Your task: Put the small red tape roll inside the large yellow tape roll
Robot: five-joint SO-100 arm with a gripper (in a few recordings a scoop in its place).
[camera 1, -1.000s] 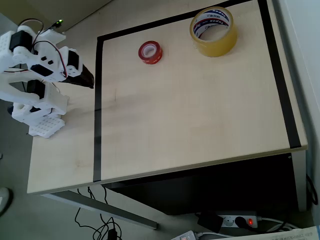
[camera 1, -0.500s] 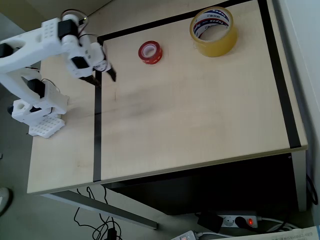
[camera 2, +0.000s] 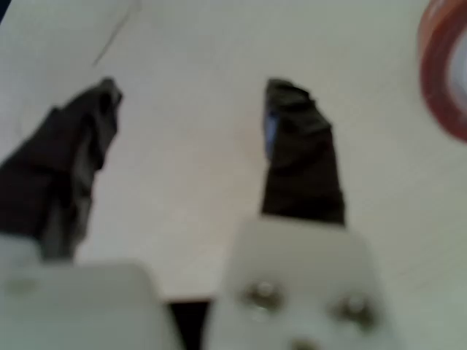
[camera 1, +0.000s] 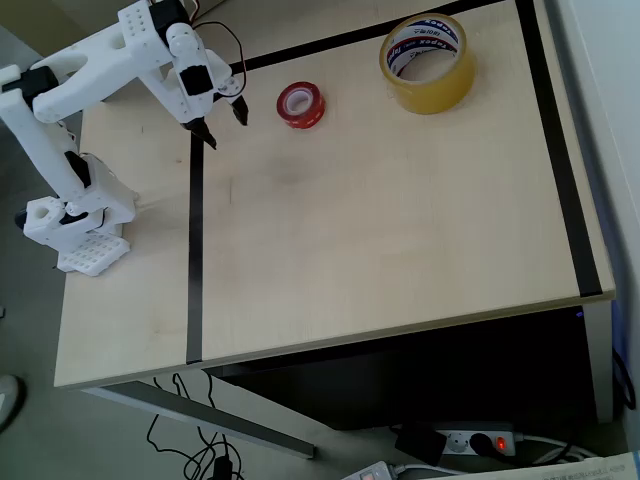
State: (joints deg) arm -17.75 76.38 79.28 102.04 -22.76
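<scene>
My pincer, jaws apart and empty, has swung up beside the red roll, seemingly ready to grasp; yellow roll waits far right.

White arm outstretched, pincer spread wide, empty

- In the wrist view, the small red tape roll is cut off by the edge at 2 o'clock; only a blurred red arc shows.
- The hand is out of focus there, its dark fingers soft-edged.
- In the overhead view, the print on the large yellow tape roll is too small to read.
</scene>
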